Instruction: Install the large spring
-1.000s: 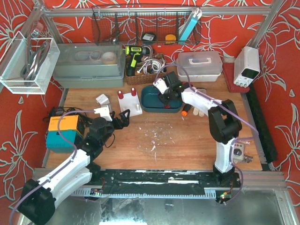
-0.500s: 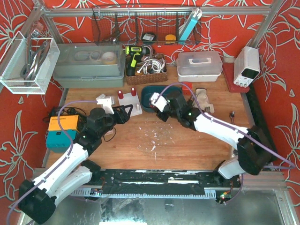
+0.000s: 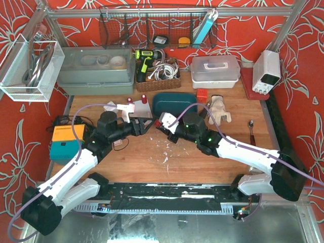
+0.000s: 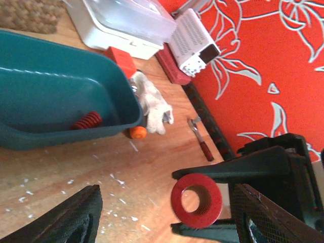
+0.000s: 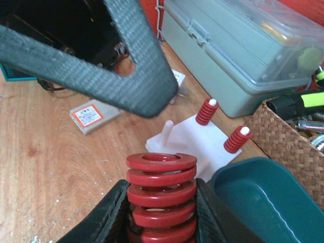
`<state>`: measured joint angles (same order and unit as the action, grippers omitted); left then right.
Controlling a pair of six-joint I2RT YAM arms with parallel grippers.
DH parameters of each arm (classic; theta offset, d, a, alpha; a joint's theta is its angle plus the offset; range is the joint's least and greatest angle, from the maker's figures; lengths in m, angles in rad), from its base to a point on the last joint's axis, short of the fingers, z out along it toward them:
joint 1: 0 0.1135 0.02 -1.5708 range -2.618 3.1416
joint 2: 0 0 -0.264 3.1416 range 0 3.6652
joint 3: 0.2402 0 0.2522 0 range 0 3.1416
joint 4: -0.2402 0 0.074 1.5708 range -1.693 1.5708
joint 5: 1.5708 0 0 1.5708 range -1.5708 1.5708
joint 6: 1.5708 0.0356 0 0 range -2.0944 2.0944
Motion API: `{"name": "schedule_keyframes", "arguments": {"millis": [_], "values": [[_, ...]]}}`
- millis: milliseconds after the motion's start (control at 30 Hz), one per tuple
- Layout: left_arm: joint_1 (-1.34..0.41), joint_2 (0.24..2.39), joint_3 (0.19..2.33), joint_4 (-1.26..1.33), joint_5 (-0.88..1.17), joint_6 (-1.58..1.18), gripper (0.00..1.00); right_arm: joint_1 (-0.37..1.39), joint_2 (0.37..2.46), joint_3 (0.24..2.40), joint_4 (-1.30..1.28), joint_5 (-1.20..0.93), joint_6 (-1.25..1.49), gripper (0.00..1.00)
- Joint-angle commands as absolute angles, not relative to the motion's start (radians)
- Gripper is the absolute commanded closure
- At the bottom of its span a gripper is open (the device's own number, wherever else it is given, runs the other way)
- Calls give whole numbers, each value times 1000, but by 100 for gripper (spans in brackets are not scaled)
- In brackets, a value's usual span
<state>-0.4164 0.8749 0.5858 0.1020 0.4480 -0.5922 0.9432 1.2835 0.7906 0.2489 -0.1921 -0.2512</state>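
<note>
Gripping glossy red coiled spring (image 5: 161, 177), right pincer (image 5: 161, 215); left pincer (image 4: 166, 207) spread open, matte-black.

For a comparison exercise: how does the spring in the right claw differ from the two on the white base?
The big spring is wide; the base springs are slim. The big spring sits in the right claw; the base springs stand on pegs. Both are red.

The right gripper (image 3: 163, 124), clamping the large spring (image 5: 161, 195), now hangs off the teal bin's (image 3: 174, 104) near-left corner; the left gripper (image 3: 147, 124), apparently nearer, now faces it.
</note>
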Motion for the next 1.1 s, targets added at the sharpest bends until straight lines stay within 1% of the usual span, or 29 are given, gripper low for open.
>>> {"name": "schedule_keyframes", "arguments": {"millis": [0,167,400,533,700,733,767,867,933,1067], "values": [[-424,882,582,158,548,-631,28,974,1262,779,330,-184,-238,100],[-433,902,572,187,584,-650,29,988,1277,780,335,-164,-238,100],[-460,948,576,203,610,-654,34,997,1308,811,321,-147,-234,100],[-469,970,591,195,606,-649,39,1002,1331,820,334,-158,-233,100],[-469,979,608,150,589,-624,48,1018,1351,846,329,-156,-242,100],[-469,978,605,137,581,-618,50,1021,1356,853,327,-153,-247,100],[-469,975,599,131,576,-617,56,1023,1363,859,322,-151,-250,100],[-469,968,579,127,575,-620,77,1028,1378,880,311,-150,-254,100],[-469,959,568,125,573,-621,88,1029,1392,889,309,-156,-252,100],[-469,938,552,136,566,-631,98,1034,1423,895,295,-136,-249,100]]}}
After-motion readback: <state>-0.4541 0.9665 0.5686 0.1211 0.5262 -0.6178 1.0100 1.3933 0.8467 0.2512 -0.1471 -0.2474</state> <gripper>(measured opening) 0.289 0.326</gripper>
